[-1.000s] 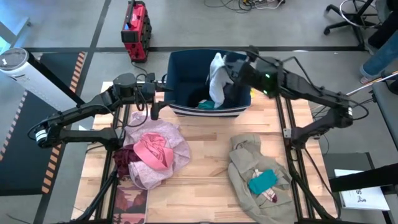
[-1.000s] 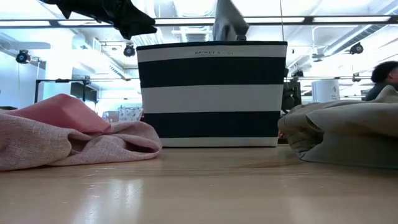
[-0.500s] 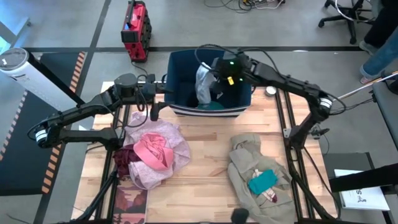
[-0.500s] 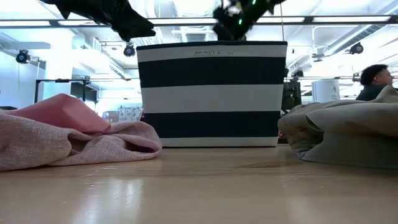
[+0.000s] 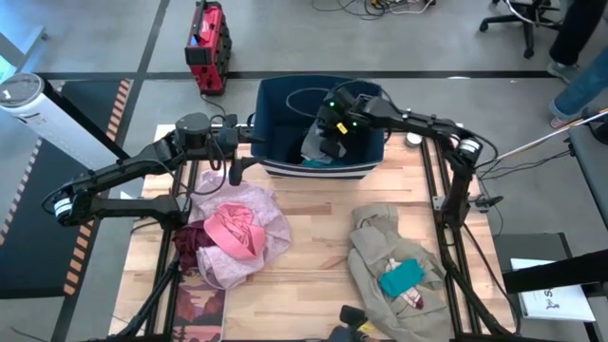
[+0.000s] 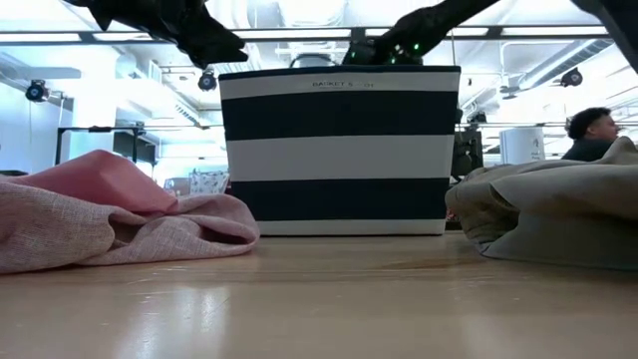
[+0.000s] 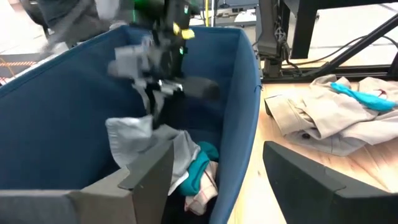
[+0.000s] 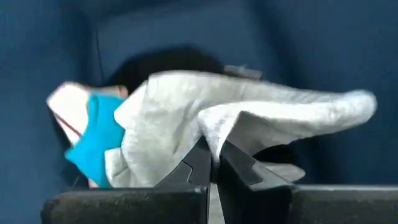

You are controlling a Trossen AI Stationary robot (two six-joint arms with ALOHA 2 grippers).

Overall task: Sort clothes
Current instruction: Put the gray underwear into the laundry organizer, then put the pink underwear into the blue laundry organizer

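My right gripper is down inside the navy blue bin at the table's far edge, shut on a grey garment. A small teal piece lies in the bin beside it. My left gripper hangs open and empty at the bin's near left corner. The pale lilac-pink garment lies on the table's left with the coral pink one on it and the maroon one at its left edge. The beige-khaki garment lies at the right, with a teal piece on it. My right gripper pinches a bunched fold of the grey garment between its two fingers. It comes from above, pointing down into the bin, as the left wrist view shows. The cloth hangs slack below the fingers, and its lower part rests on the clothes in the bin.
A reddish-brown camouflage cloth lies at the table's near left corner. In the low view the bin's striped wall stands between the two clothes heaps. A red device sits on the floor beyond the table. A person is in the room behind.
My right gripper has carried the grey garment toward the table's left and then down into the bin. The garment hung above the bin's rim before; now it is below the rim, with its lower part on the clothes inside.
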